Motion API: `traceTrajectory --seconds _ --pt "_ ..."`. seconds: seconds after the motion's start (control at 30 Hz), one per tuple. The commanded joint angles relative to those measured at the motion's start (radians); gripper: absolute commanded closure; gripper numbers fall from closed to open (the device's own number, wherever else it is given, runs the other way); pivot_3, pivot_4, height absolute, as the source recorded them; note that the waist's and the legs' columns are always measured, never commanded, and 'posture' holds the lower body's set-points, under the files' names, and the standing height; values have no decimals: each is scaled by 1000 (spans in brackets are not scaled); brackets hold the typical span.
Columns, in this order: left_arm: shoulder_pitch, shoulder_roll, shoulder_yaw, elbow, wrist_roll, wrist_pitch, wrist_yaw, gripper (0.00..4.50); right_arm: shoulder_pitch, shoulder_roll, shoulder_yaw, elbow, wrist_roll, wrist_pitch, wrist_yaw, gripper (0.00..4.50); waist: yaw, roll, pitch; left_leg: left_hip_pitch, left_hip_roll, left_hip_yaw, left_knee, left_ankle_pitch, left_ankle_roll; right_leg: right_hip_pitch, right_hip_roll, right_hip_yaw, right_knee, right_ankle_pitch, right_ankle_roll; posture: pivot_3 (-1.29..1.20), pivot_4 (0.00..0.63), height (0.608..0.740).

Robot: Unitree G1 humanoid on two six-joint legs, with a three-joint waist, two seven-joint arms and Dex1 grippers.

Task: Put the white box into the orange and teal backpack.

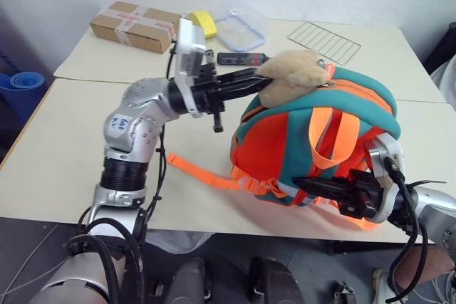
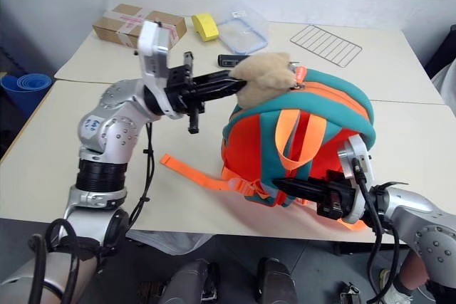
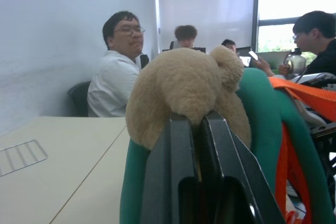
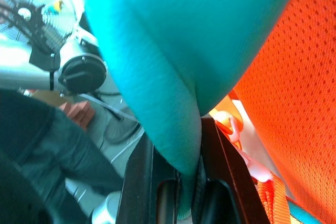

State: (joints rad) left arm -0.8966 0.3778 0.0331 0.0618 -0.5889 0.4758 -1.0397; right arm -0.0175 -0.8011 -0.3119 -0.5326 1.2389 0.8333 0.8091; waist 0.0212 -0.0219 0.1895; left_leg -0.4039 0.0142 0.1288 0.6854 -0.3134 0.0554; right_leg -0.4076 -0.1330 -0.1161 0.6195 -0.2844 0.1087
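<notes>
Two pale tabletops (image 1: 64,169) butted together under a white wall, seam running left to right between them. Orange and teal backpack (image 1: 285,140) sits on the near table, right of centre, close to the near edge, bulging upward; orange straps (image 1: 331,137) loop over its front, one loose strap (image 1: 199,172) trails left across the table. Tan plush toy (image 1: 292,76) rides at the top far-left of the bag. Left gripper (image 1: 258,76) reaches in from the left, roughly level, pointing right; its two black fingers (image 3: 220,171) are pressed together with the tips at the plush toy, pinching either its lower edge or the teal rim right there; cannot tell which. Right gripper (image 1: 303,184) comes in from the right along the near side of the bag, pointing left; its wrist view shows the fingers (image 4: 226,182) clamped on a fold of the backpack's teal fabric, orange mesh just beside. Far table carries a brown taped cardboard box (image 1: 134,25) at far left, a yellow item (image 1: 203,23) beside it, a clear blue-rimmed container (image 1: 241,26) next right, a small dark object (image 1: 242,58) nearer the seam, and a wire rack (image 1: 324,40) at far right. Blue rolled mat (image 1: 21,87) on the floor at left. White box cannot be made out anywhere on the tables. Several seated people (image 3: 118,72) visible beyond the tables in the left wrist view.
</notes>
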Motion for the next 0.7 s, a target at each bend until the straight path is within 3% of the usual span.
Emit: traceTrajectory --seconds 0.03,0.17,0.3,0.37,0.57,0.7 --pt "25 166 77 43 -21 47 -95 4487 -9 45 -38 -40 34 -44 -48 4500 -8 0 0 0 1 0 0 0 -1 -1 1 0 0 0 0 0 150 740" --pt "68 351 82 188 85 -56 -163 4487 -3 83 -65 -38 38 -65 -100 4500 -16 1 0 1 1 1 -1 1 -3 -2 2 -4 2 -1 -1 0 150 740" --pt "155 433 -16 313 277 -294 -185 4487 36 101 -64 -45 22 -85 -102 4500 -13 1 0 1 1 1 -1 1 -2 -2 1 -6 2 -1 -2 0 150 740" --pt "201 424 -48 333 327 -388 -183 4487 49 111 -56 -49 14 -95 -105 4500 -7 1 0 1 0 1 -2 0 -2 -2 0 -6 2 -1 -2 0 150 740" --pt "339 268 -67 241 321 -417 -89 4487 95 158 -21 -53 -51 -134 -103 4500 2 1 0 0 0 -1 -2 0 -1 -2 -7 0 1 -1 -2 0 150 740" --pt "408 237 -75 149 305 -346 -54 4487 123 171 18 -32 -217 -217 -103 4500 -4 1 0 1 1 0 -2 -1 -2 -2 -7 0 2 -1 -2 0 150 740"
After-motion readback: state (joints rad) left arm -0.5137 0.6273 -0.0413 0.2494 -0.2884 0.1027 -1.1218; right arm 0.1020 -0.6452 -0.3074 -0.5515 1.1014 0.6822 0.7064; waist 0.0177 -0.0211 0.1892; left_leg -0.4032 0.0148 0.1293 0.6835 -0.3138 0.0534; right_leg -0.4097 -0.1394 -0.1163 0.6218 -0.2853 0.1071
